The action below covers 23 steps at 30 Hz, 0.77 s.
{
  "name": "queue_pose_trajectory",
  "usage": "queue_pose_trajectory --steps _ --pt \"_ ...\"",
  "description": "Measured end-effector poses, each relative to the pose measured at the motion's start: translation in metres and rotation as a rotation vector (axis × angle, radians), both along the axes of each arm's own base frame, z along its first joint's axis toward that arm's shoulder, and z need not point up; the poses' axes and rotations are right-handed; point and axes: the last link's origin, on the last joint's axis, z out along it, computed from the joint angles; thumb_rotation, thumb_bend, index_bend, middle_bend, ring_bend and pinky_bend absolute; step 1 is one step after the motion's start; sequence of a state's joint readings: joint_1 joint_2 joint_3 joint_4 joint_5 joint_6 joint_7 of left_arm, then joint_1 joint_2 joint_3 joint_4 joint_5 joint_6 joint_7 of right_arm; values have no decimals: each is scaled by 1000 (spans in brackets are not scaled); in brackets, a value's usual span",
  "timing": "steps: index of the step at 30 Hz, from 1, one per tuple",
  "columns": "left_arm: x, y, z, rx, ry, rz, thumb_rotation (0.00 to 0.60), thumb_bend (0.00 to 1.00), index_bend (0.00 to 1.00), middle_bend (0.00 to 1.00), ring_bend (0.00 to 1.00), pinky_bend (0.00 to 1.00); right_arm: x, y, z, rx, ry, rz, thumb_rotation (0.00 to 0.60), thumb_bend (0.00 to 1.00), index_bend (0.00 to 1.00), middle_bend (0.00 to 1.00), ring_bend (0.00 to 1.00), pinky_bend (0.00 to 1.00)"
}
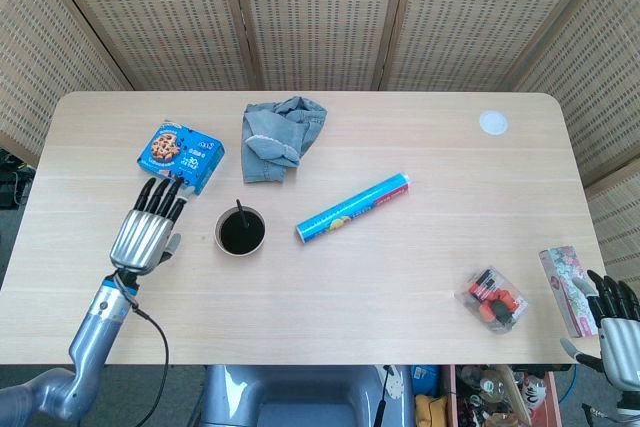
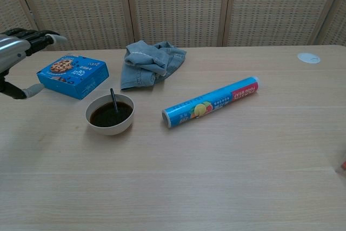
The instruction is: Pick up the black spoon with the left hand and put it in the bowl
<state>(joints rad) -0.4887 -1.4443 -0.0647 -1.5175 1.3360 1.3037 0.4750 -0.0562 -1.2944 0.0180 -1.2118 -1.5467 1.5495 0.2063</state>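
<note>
The slim black spoon [image 2: 113, 100] stands propped in the small round white bowl with a dark inside [image 2: 110, 115], its handle leaning on the far rim, so the placing looks done and nothing needs holding. That fits the left robot hand [image 1: 149, 231], which hovers empty over the pale wooden worktop [image 1: 420, 277], to the left of the bowl and just below the blue cardboard cookie box [image 1: 180, 156], its fingers [image 1: 160, 196] spread and pointing toward the box, palm down, forearm sloping off the near edge. The right robot hand [image 1: 612, 319] hangs beyond the near right corner, fingers apart, holding nothing.
</note>
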Motion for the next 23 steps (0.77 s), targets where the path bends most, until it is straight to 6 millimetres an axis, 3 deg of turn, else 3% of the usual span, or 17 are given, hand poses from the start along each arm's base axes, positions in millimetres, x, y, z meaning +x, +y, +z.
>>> queue_pose_trajectory --steps 16,23 --pt "-88 -107 36 125 -210 185 600 399 0 0 0 0 14 -10 -5 15 10 65 600 213 171 146 0 0" --pt "-106 -139 48 142 -233 223 600 398 0 0 0 0 18 -11 -7 18 22 69 600 213 171 142 0 0"
